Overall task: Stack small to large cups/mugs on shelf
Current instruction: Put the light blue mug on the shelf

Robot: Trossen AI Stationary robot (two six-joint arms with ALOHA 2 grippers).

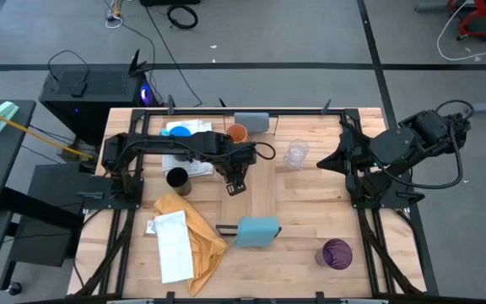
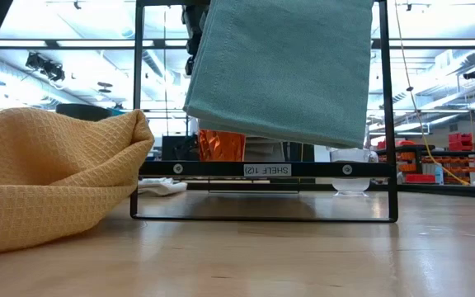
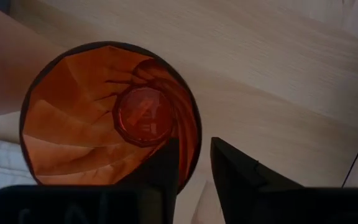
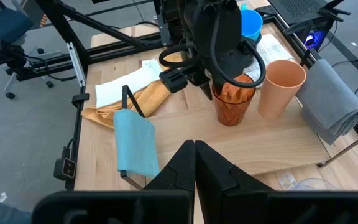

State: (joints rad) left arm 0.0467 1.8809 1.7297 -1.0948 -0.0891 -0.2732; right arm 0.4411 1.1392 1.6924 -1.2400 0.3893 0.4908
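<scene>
**Left gripper at the rim of the amber cup on the shelf**

From the high camera I see the left gripper (image 1: 235,179) reached over the middle of the shelf (image 1: 260,190), the long pale plank that has a grey cloth hung over a rack at its far end and a light blue cloth hung over a rack at its near end. In the left wrist view its 2 fingers (image 3: 166,165) stand a little apart, astride the rim of the amber translucent cup (image 3: 110,115): 1 finger is inside the rim and the other outside. I cannot tell if they press the wall or only stand beside it.

The right wrist view shows this cup (image 4: 234,102) upright on the shelf, just beside the orange cup (image 4: 281,87), which stands next to the grey cloth.

The right gripper (image 4: 194,149) waits at the right side of the table with its jaws together and nothing in them.

Off the shelf, the clear glass (image 1: 296,154) stands to its right, the black cup (image 1: 177,179) to its left, and the purple translucent cup (image 1: 337,253) is near the front right corner. A bright blue mug (image 4: 250,23) is behind the left arm. A yellow cloth (image 1: 194,230) and a white cloth (image 1: 172,245) lie at the front left.
</scene>
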